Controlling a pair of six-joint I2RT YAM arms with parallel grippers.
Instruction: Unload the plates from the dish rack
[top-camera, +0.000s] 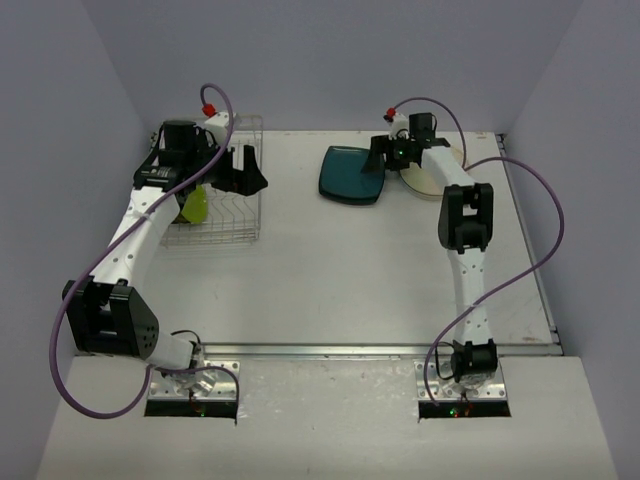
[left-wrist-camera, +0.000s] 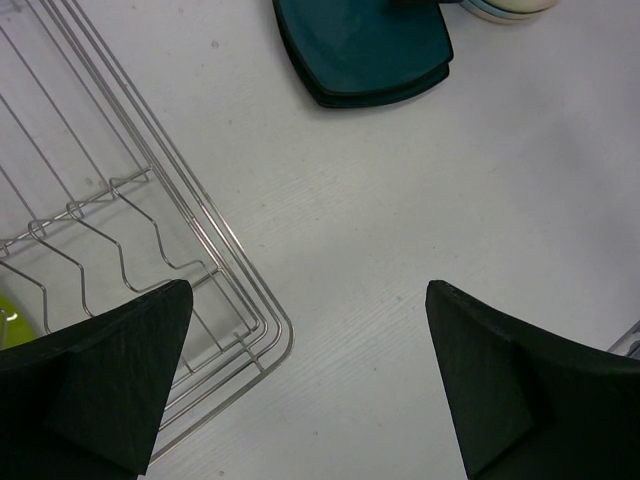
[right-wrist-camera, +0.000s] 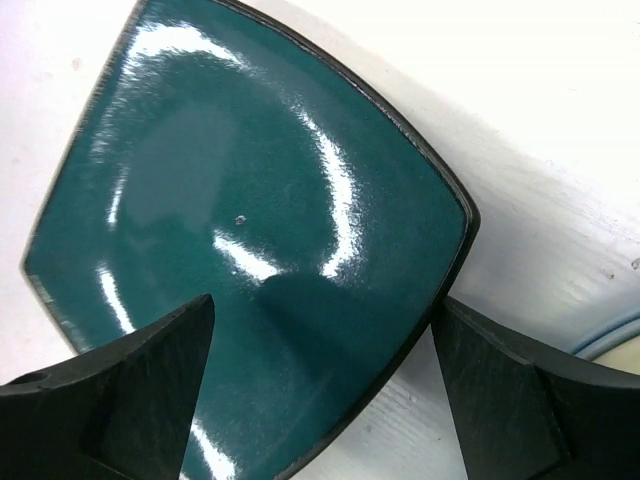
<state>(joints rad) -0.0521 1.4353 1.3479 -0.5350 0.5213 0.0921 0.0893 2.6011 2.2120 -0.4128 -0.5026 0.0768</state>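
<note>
The dish rack (top-camera: 215, 205) stands at the back left; a plate with a yellow-green underside (top-camera: 195, 207) is upright in it, seen as a sliver (left-wrist-camera: 8, 322) in the left wrist view. My left gripper (top-camera: 245, 170) hovers open over the rack's right rim (left-wrist-camera: 272, 330), nothing between its fingers (left-wrist-camera: 150, 350). The dark teal rounded-square plate (top-camera: 350, 175) lies flat on the table. My right gripper (right-wrist-camera: 322, 305) is open and straddles the right edge of that teal plate (right-wrist-camera: 250, 230) without pinching it. A cream plate (top-camera: 428, 182) lies to the right, partly under the right arm.
The rack's slot wires (left-wrist-camera: 100, 220) near the left gripper are bare. The cream plate's pale blue rim (right-wrist-camera: 605, 345) shows just right of the right finger. The teal plate (left-wrist-camera: 365, 45) lies beyond the left gripper across open white table. Purple cables loop beside both arms.
</note>
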